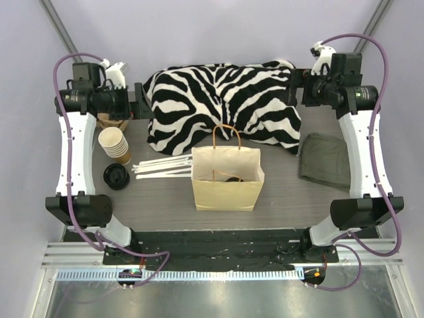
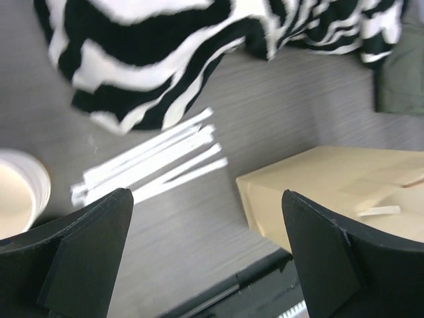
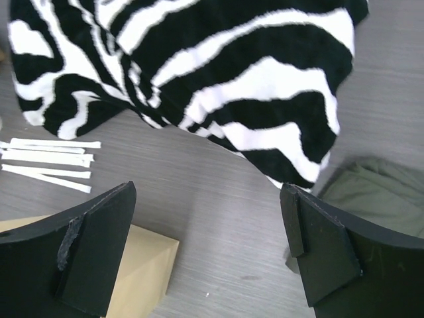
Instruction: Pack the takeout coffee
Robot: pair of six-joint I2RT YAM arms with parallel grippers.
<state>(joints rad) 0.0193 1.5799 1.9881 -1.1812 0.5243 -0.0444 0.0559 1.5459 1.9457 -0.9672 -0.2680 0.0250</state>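
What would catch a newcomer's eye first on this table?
The zebra-striped cloth, heaped across the back of the table, stands out first. In front of it, at the centre, a tan paper bag stands open. Beside the bag, toward the left arm, lie white wrapped straws and a stack of paper cups.

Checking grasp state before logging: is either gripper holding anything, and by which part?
Nothing is held. The left gripper and right gripper are both open, with nothing between their fingers.
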